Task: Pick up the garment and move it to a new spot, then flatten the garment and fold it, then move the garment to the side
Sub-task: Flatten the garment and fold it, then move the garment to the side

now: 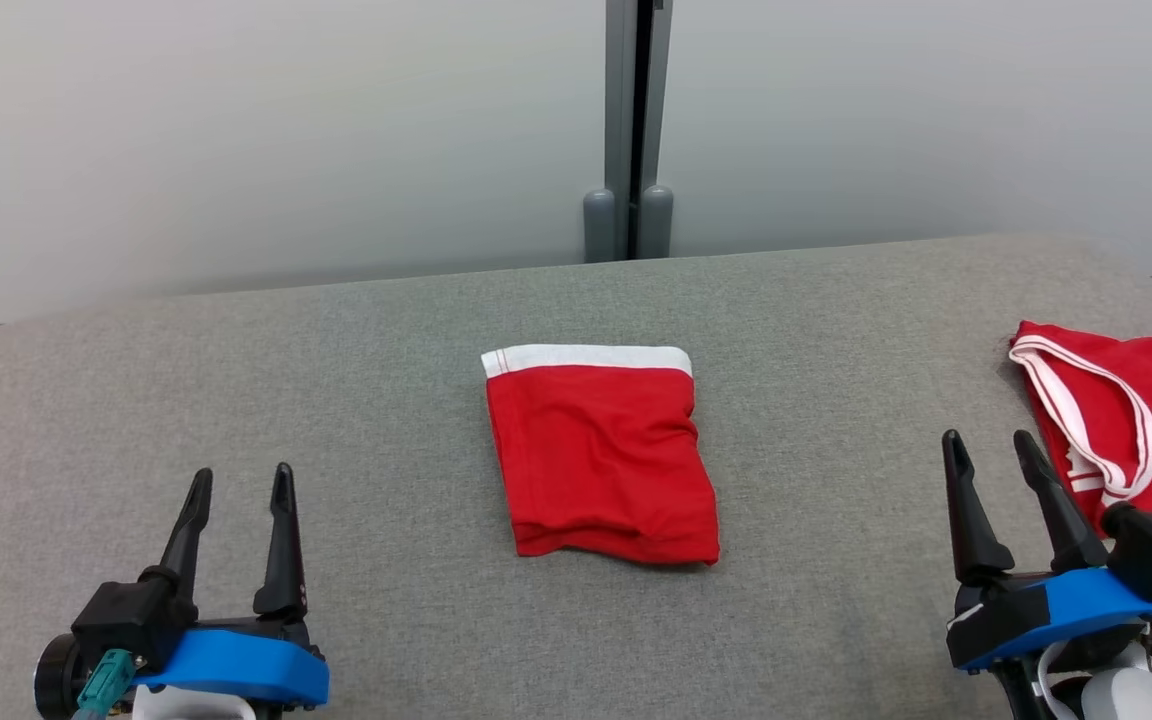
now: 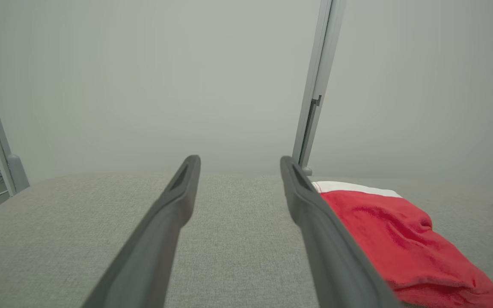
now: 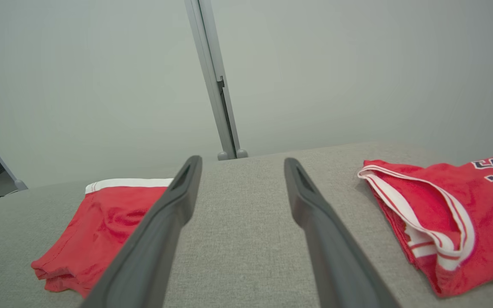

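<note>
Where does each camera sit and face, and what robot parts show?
Head: on the head, facing down at the folded red shorts on the grey surface; left gripper and right gripper, both open.
Left wrist: along its own fingers, shorts at right.
Right wrist: along its own fingers, between shorts and red jersey.
All three share the shorts.
</note>
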{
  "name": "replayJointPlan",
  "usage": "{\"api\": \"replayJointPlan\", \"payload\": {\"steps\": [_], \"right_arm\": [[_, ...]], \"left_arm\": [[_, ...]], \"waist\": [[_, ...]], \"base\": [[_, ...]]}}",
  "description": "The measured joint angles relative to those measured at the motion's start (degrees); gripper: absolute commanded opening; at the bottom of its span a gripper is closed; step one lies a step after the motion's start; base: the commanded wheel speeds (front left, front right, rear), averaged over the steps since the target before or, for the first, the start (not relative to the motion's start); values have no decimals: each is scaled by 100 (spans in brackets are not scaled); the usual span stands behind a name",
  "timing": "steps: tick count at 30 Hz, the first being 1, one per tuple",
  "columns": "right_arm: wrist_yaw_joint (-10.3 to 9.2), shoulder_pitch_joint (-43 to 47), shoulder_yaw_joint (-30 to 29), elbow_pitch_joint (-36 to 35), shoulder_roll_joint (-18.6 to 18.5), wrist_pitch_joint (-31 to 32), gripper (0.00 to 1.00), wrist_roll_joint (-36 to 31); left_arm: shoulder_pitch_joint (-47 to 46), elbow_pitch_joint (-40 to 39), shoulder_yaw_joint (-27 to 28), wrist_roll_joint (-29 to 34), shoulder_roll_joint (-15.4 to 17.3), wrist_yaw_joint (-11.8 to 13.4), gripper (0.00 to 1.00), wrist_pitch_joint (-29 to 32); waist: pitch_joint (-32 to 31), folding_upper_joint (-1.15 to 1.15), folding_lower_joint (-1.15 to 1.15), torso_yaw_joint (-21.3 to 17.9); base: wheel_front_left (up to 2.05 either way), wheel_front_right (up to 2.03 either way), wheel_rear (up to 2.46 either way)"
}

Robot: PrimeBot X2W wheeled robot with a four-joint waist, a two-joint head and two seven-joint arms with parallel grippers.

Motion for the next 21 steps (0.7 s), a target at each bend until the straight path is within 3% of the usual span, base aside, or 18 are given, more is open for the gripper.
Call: {"api": "replayJointPlan", "payload": {"steps": [7, 21], "right_arm": [[0, 226, 104, -302, 77, 279, 100, 21], [0, 248, 64, -294, 92, 443, 100, 52]], "left_arm": [[136, 169, 188, -23, -16, 1, 100, 0], [230, 208, 260, 63, -89, -1, 100, 0]], "waist": [[-111, 0, 0, -154], [-131, 0, 0, -65]], "base": [[0, 0, 0], [0, 0, 0]]}}
